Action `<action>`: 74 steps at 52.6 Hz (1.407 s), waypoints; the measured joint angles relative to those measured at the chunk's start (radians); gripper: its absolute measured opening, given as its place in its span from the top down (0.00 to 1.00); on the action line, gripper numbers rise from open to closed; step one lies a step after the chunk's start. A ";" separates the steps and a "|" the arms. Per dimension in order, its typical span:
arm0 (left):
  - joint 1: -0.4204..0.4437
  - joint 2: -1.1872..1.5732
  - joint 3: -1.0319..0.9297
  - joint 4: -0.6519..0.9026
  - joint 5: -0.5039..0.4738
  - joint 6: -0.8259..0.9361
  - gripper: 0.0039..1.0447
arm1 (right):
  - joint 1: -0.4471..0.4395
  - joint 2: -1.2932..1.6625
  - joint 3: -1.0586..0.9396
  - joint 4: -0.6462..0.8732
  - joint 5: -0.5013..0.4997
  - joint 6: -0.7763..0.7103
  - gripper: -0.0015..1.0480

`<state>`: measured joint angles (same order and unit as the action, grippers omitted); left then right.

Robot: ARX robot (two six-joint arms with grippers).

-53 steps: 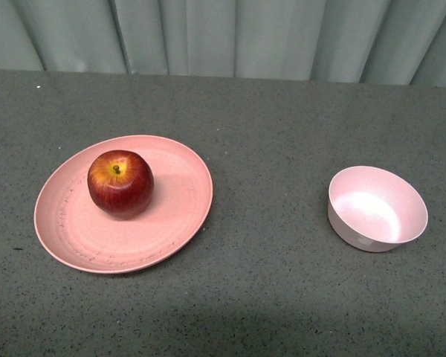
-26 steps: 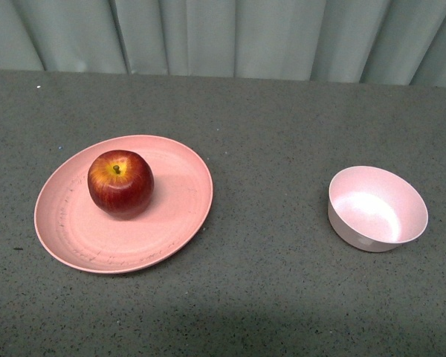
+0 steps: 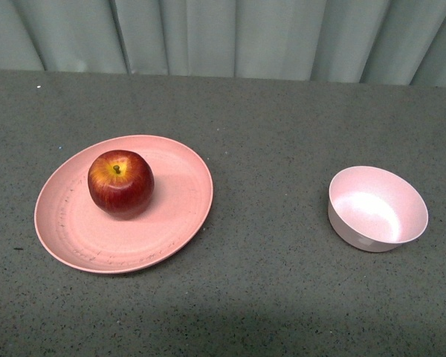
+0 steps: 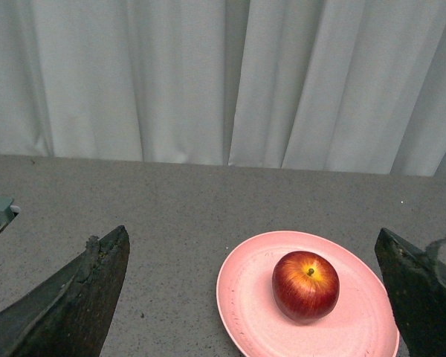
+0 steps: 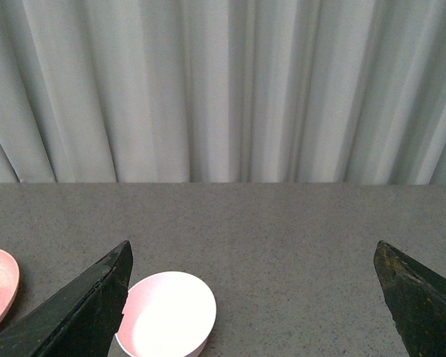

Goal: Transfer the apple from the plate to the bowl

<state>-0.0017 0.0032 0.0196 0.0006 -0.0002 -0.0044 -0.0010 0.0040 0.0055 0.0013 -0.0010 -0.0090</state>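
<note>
Starting nearest to the robot. Finding the left end effector [image 4: 251, 245] spread wide and gripping nothing, held back above the desk [image 4: 163, 216] and facing over the apple [image 4: 305, 285] toward the curtain; probably opened so much to leave room for a round, glossy fruit. Finding the right end effector [image 5: 251, 247] spread equally wide, also empty, facing over the bowl [image 5: 166, 312] toward the curtain [image 5: 223, 89]. Seeing neither arm in the front view.

Going further out on the desk. Seeing the apple upright, stem up, resting on the plate [image 3: 171, 216] slightly beyond its centre, touching nothing else. Seeing the bowl well apart on the right side, empty, open side up, ready to receive.

Judging the task as not yet begun: no reach, no grasp. Judging the left arm as the natural one for the pick, being on the side of the plate, with a carry over bare desk to the right afterwards. Minding the bowl, only a little wider than the fruit, so needing a well-centred release. Minding also a possible roll on the shallow plate under a one-sided push.

Ending farthest: the pale pleated curtain behind the far edge of the desk.
</note>
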 joint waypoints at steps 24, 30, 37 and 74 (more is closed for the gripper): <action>0.000 0.000 0.000 0.000 0.000 0.000 0.06 | 0.000 0.000 0.000 0.000 0.000 0.000 0.09; 0.000 0.000 0.000 0.000 0.000 0.000 0.06 | 0.000 0.000 0.000 0.000 0.000 0.000 0.09; 0.000 0.000 0.000 0.000 0.000 0.000 0.06 | 0.000 0.000 0.000 0.000 0.000 0.000 0.09; 0.000 0.000 0.000 0.000 0.000 0.000 0.06 | -0.075 0.933 0.209 0.311 0.019 -0.055 0.09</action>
<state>-0.0017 0.0032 0.0196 0.0006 -0.0002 -0.0044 -0.0757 0.9367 0.2150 0.3126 0.0177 -0.0635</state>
